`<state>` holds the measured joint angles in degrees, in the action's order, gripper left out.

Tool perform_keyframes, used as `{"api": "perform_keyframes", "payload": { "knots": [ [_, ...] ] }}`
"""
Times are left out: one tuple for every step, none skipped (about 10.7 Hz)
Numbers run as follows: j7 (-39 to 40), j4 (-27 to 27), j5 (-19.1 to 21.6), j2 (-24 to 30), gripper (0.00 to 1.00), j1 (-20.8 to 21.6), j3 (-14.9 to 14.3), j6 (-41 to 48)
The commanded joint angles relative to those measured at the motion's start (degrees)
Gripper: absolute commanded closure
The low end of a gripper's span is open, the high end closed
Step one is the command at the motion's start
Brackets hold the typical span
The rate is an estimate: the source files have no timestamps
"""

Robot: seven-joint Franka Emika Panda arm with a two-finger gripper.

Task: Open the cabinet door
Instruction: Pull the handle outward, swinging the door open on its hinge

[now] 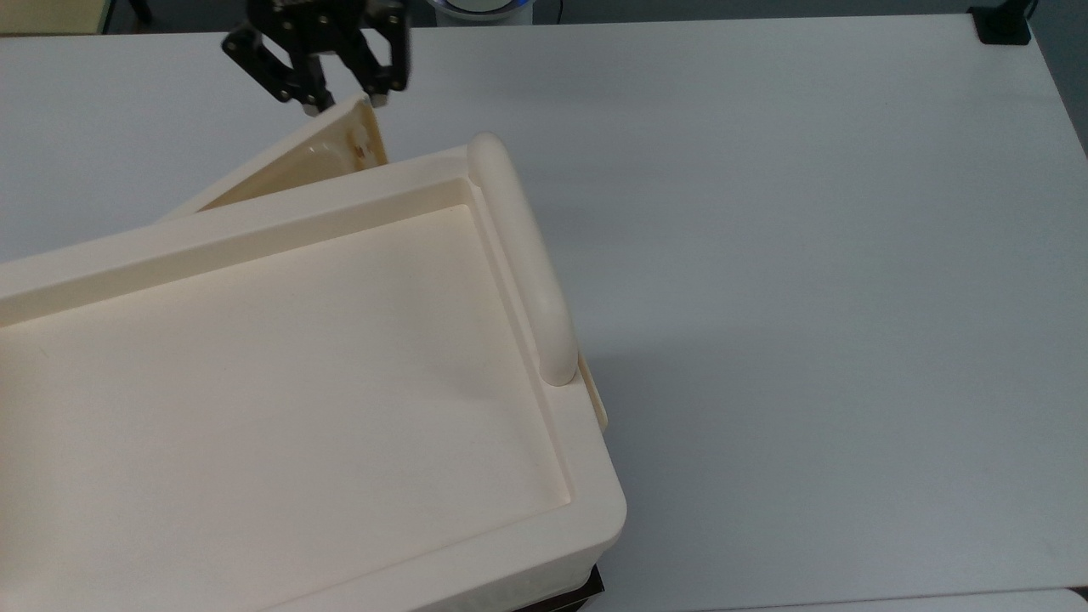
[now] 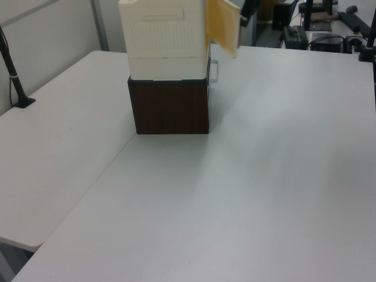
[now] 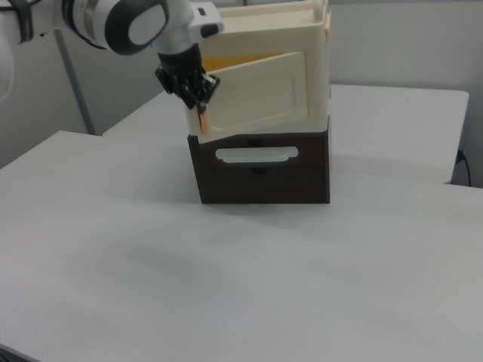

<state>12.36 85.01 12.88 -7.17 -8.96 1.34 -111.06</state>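
Gripper [image 1: 344, 102] at the upper left of the top view, closed most of the way and pinching the free edge of the cabinet door [image 1: 297, 166], with only that thin rim between the pads. Door swung partly out from the far side of the cabinet [image 1: 595, 510], angled away toward the top view's upper left; in the right view, at the upper left of centre, seen as a tilted panel [image 3: 256, 94] with the gripper [image 3: 198, 94] at its outer end; in the left view, near the top centre, jutting to the right of the cabinet body. Task judged roughly half done, with more swing needed. Main risk: slipping off the glossy edge, likely if pulled along a straight line instead of following the hinge arc, leaving the door only part open. Second risk: dragging or tipping the whole cabinet on the table [image 1: 807, 255] if pulled hard against the hinge, as nothing visible holds it down. Also possible: twisting the thin panel or straining the hinge by keeping the wrist angle fixed while the door turns. Worth watching too: clearance from the rounded bar handle [image 1: 518, 255] at the top view's centre, not far from the arc.
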Motion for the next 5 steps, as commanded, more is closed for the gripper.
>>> {"api": "perform_keyframes", "payload": {
  "knots": [
    [2.8,1.6,0.5,1.6,0.18,-4.8,-0.1,4.5],
    [2.9,1.6,0.4,2.1,0.08,-6.1,-0.3,5.4],
    [3.1,2.3,0.0,2.2,0.00,-7.7,-0.6,5.4],
    [3.3,2.3,0.0,2.3,0.00,-9.6,-0.9,5.4],
    [4.2,2.2,0.0,2.3,0.00,-11.4,-0.9,5.2]
  ]
}}
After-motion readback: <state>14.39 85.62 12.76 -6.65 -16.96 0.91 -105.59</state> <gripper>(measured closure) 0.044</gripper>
